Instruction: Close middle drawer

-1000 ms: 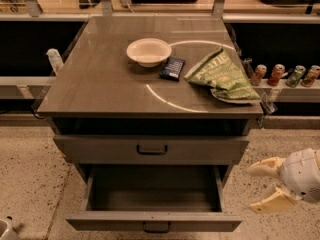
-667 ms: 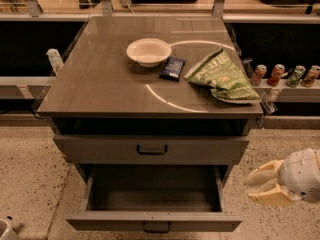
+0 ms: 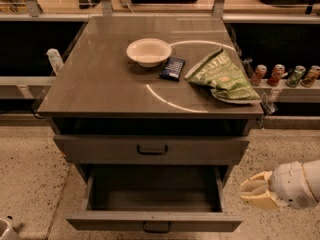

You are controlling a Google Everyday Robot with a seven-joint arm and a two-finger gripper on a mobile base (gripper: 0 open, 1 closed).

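Observation:
The middle drawer [image 3: 152, 221] stands pulled far out of the grey cabinet. Its deep tray [image 3: 155, 189] is empty and its small dark handle [image 3: 156, 227] sits at the bottom edge of the view. Above it the top drawer [image 3: 150, 149], with its own dark handle, sits nearly flush. My gripper [image 3: 253, 192], cream-coloured on a white wrist, hangs low at the right, just beyond the open drawer's front right corner and apart from it. Its fingers lie together, holding nothing.
On the cabinet top are a white bowl [image 3: 148, 51], a dark packet [image 3: 172, 68] and a green chip bag [image 3: 220, 75]. Several cans [image 3: 285, 75] stand on a shelf at the right. A white bottle [image 3: 54, 59] stands at the left. The floor is speckled.
The gripper's fingers, spread wide a second ago, have come together. The gripper stays at the drawer's right side. The drawer has not moved.

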